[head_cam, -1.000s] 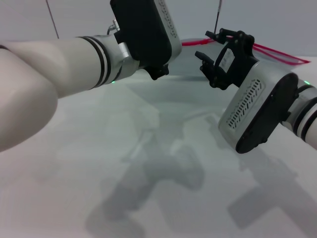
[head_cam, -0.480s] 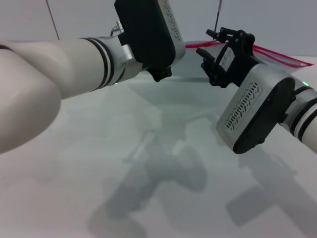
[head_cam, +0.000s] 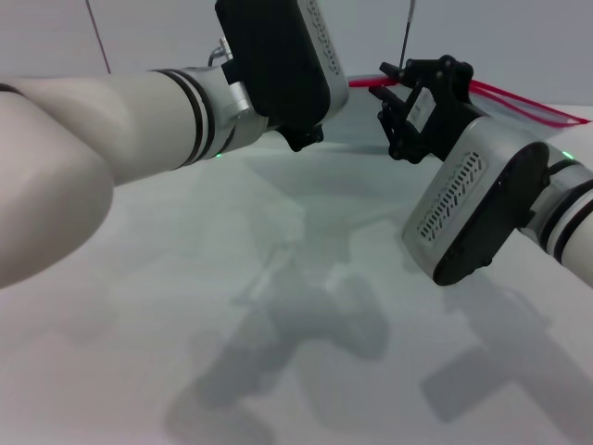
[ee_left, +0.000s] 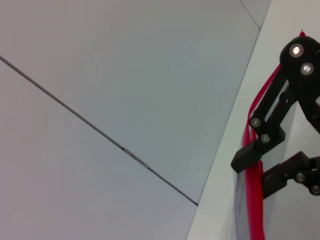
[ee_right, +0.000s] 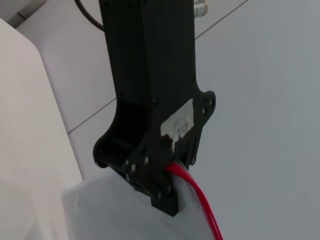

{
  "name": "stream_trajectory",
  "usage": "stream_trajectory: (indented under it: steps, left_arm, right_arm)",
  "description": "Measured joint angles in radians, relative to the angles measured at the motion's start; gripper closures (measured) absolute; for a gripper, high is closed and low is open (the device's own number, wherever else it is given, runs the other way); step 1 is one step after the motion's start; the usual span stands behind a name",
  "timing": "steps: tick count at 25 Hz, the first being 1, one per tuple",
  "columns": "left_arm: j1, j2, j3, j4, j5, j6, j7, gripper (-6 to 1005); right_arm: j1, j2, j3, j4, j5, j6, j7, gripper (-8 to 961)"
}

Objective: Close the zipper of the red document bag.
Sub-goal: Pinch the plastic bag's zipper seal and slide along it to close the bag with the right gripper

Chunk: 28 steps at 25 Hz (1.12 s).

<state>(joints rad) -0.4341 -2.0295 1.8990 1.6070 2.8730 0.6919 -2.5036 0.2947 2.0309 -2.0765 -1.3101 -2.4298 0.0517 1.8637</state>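
The red document bag (head_cam: 357,116) is held up above the far side of the white table, pale and translucent. Its zipper (head_cam: 519,100) runs as a thin red strip along the far edge. My left gripper (ee_right: 162,197) shows in the right wrist view, shut on the bag's red-trimmed end, with the zipper (ee_right: 200,200) trailing out of it. In the head view it is hidden behind its black wrist housing (head_cam: 273,56). My right gripper (head_cam: 389,93) is closing at the strip. In the left wrist view its fingertips (ee_left: 247,160) sit on either side of the zipper (ee_left: 254,210).
The white table (head_cam: 185,324) spreads toward me, with both arms' shadows on it. A grey panelled wall (ee_left: 100,75) stands just behind the table's far edge, close to both grippers.
My right gripper has partly closed at the red strip. The left arm shifted slightly to the right and then held still.
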Motion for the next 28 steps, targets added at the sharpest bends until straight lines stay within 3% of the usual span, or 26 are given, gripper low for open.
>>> stream_trajectory:
  steps: [28]
  left_arm:
    - [0.035,0.002,-0.013,0.05,0.0,-0.002,0.015,944]
  right_arm:
    - [0.003,0.002,0.019,0.023,0.003,0.05,0.0,863]
